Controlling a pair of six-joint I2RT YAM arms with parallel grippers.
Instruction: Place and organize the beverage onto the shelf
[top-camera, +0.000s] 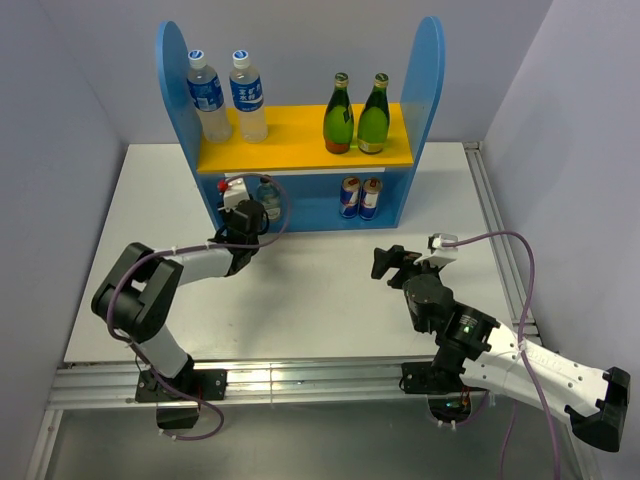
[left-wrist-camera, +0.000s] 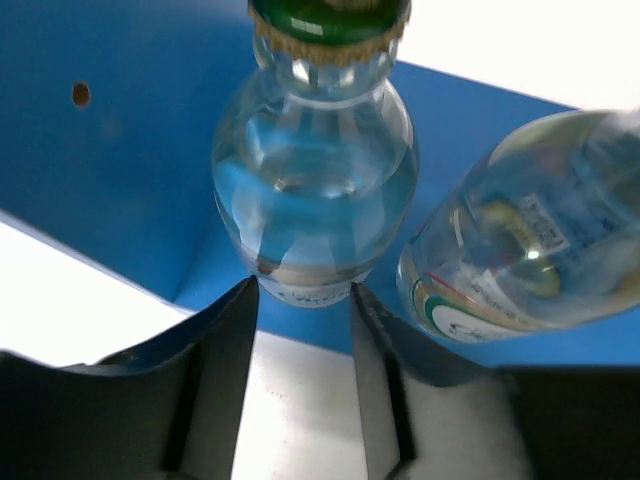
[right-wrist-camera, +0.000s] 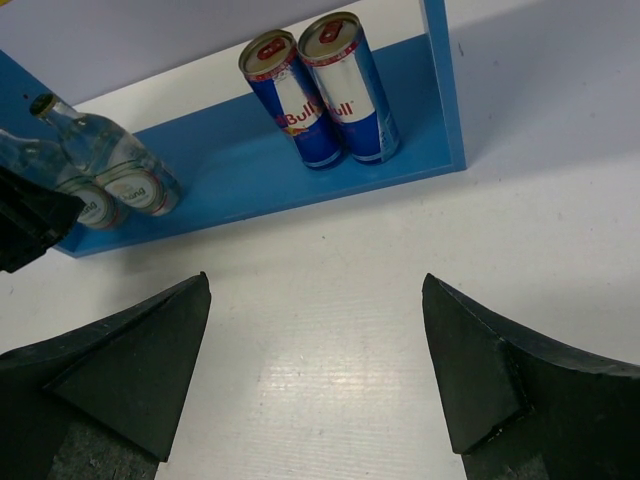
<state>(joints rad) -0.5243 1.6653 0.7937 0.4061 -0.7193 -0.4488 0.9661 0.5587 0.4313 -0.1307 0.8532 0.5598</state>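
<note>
The blue shelf (top-camera: 426, 90) stands at the back of the table, with a yellow upper board (top-camera: 300, 150). A clear glass bottle (left-wrist-camera: 312, 190) with a green cap stands upright on the lower board (left-wrist-camera: 120, 210). My left gripper (left-wrist-camera: 300, 290) is partly open at its base. A second clear bottle (left-wrist-camera: 520, 240) stands just right of it. In the top view my left gripper (top-camera: 248, 212) reaches into the lower tier beside that second bottle (top-camera: 268, 196). My right gripper (right-wrist-camera: 315, 290) hangs open and empty over bare table, seen in the top view (top-camera: 395, 262).
Two blue-labelled water bottles (top-camera: 206, 95) and two green bottles (top-camera: 340, 115) stand on the yellow board. Two blue-and-silver cans (right-wrist-camera: 320, 95) stand at the right end of the lower board. A metal rail (top-camera: 490, 220) borders the table's right side.
</note>
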